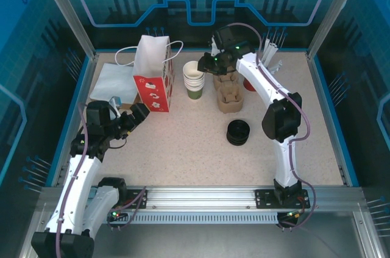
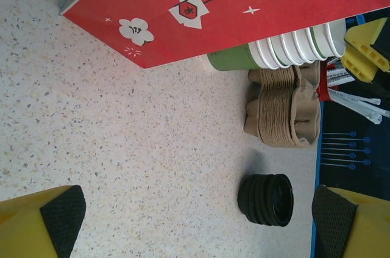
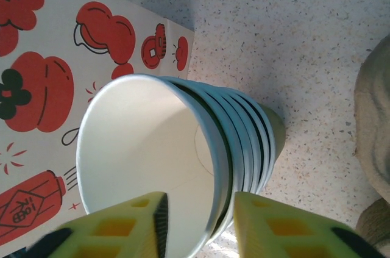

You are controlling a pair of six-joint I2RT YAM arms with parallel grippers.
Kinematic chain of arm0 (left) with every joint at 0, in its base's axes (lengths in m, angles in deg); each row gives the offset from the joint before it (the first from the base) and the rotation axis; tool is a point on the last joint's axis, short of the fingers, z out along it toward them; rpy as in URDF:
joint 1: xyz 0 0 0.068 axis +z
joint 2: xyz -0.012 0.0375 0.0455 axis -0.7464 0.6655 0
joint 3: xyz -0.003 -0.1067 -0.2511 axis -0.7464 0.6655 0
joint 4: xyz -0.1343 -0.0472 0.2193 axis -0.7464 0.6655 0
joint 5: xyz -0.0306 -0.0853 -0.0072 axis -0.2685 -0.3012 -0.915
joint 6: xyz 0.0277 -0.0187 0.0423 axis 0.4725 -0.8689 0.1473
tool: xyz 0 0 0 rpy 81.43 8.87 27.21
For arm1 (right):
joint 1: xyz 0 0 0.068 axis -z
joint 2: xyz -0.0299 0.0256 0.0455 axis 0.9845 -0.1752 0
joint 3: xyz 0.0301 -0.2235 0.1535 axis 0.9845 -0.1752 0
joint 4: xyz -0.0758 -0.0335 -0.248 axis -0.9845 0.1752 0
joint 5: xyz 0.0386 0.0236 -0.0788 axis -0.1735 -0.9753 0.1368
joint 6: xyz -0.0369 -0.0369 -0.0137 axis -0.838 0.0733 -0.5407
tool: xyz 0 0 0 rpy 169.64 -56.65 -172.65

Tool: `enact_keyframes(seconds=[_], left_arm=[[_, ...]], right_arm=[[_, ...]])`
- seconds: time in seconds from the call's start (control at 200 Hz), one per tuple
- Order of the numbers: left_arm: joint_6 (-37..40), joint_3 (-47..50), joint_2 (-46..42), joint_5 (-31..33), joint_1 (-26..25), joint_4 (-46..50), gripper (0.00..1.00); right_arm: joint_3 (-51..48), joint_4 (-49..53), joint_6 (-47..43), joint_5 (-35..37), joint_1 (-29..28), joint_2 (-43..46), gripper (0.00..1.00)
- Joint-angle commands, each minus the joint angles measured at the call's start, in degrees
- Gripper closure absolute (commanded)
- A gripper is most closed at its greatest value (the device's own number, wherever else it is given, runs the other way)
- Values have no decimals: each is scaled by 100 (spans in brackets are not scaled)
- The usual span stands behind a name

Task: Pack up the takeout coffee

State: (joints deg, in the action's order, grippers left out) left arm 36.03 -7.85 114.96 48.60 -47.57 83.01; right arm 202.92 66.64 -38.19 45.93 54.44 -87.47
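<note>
A lidded takeout coffee is out of view. A stack of lidless cream-and-green cups [image 1: 194, 78] stands right of the red-and-white paper bag [image 1: 152, 75]. My right gripper [image 1: 205, 64] hangs over that stack. In the right wrist view the gripper [image 3: 201, 215] straddles the rim of the top cup [image 3: 140, 160]: one finger is inside the cup with a gap to the wall, the other is just outside the stacked rims. My left gripper [image 1: 137, 114] is wide open, well above the table near the bag's front corner, with nothing between its fingers [image 2: 64, 215].
A stack of black lids [image 1: 238, 132] sits mid-table, also ahead of the left gripper [image 2: 266, 199]. Brown pulp cup carriers [image 1: 230, 99] stand right of the cups. A white bag [image 1: 113, 81] lies at the far left. Glass walls ring the table.
</note>
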Motion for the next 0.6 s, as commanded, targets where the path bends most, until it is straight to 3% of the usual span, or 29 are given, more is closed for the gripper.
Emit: enact_keyframes(seconds=[0.0,0.305,0.595], left_arm=[[-69,43,-60,8,35,29,1],[-60,23,-60,3,34,64,1],[-51,-40,-57,8,34,74,1]], right_arm=[[225,195,-33,-20,-72,-117,72],[380,307,-98,7,-72,-117,90],[579,447,-160,34,-63,-51,93]])
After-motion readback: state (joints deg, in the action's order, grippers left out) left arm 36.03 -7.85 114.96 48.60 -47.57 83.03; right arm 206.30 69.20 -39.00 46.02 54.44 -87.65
